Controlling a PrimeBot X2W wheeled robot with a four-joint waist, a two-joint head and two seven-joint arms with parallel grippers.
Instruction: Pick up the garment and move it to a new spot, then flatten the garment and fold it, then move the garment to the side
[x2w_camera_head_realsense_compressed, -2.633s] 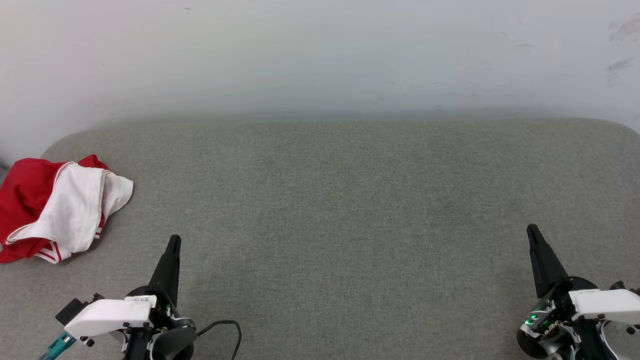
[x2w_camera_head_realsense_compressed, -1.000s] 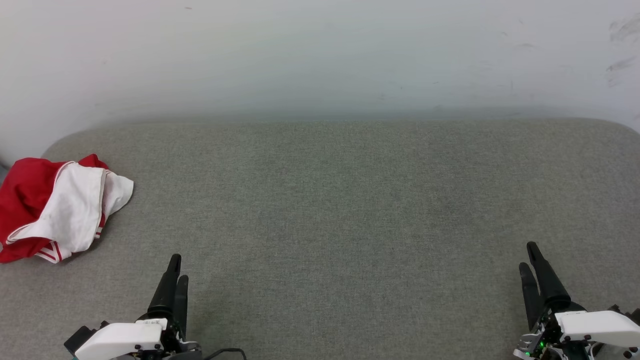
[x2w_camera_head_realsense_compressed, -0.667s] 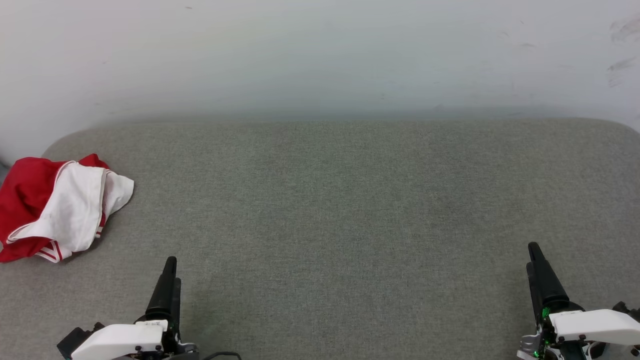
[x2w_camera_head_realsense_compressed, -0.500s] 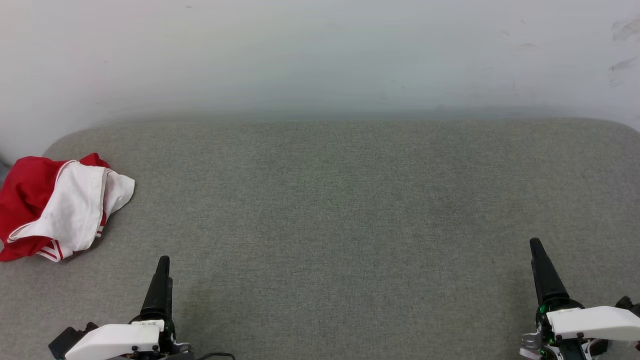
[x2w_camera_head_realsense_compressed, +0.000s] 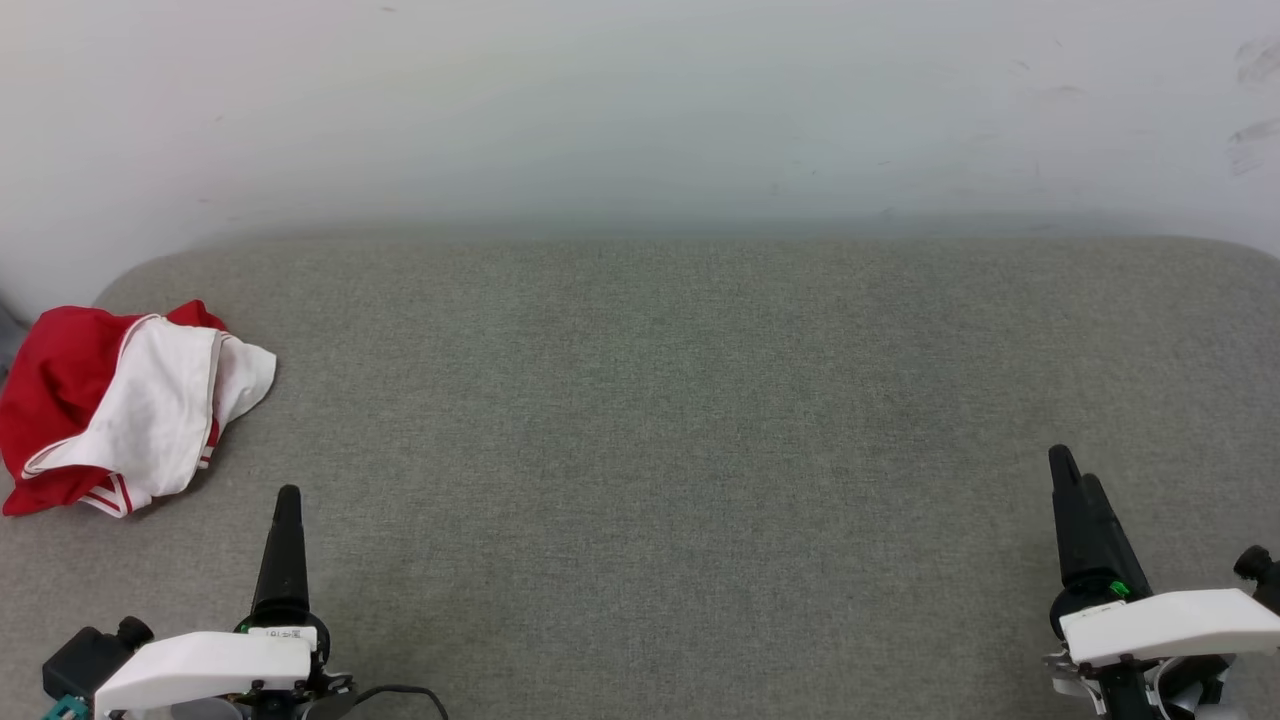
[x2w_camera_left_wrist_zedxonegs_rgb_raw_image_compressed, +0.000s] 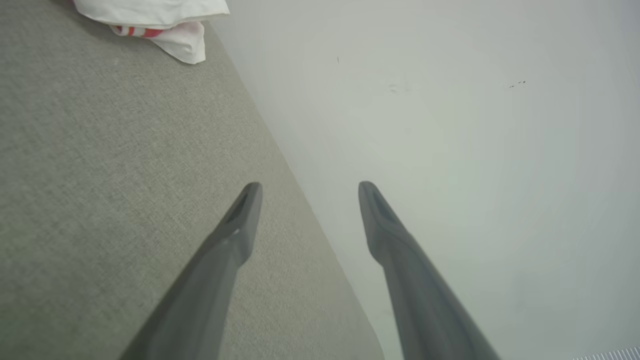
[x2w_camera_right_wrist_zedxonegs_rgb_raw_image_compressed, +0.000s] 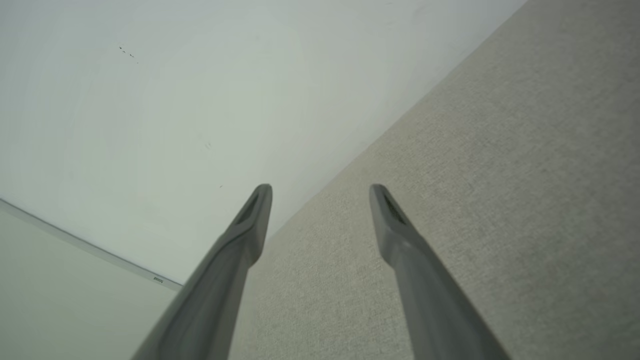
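Grey fabric surface (x2w_camera_head_realsense_compressed: 700, 400) carries a crumpled red-and-white jersey garment (x2w_camera_head_realsense_compressed: 120, 400) at its left edge. Left hand (x2w_camera_left_wrist_zedxonegs_rgb_raw_image_compressed: 310, 186) and right hand (x2w_camera_right_wrist_zedxonegs_rgb_raw_image_compressed: 320, 187) hover released and empty, seemingly poised for pickup.

the crumpled red jersey t-shirt with white sleeves and striped trim (x2w_camera_head_realsense_compressed: 120, 400) lies bunched, its chest folded under and hidden; in the left wrist view the top edge cuts it down to a white corner and a bit of stripe. in the head view the left gripper (x2w_camera_head_realsense_compressed: 288, 497) has one long dark finger hidden behind the other, the right gripper (x2w_camera_head_realsense_compressed: 1073, 470) nearly so, and both their bases run off the bottom edge. the small label (x2w_camera_head_realsense_compressed: 282, 632) on the left wrist's white cover (x2w_camera_head_realsense_compressed: 200, 668) is too small to read.
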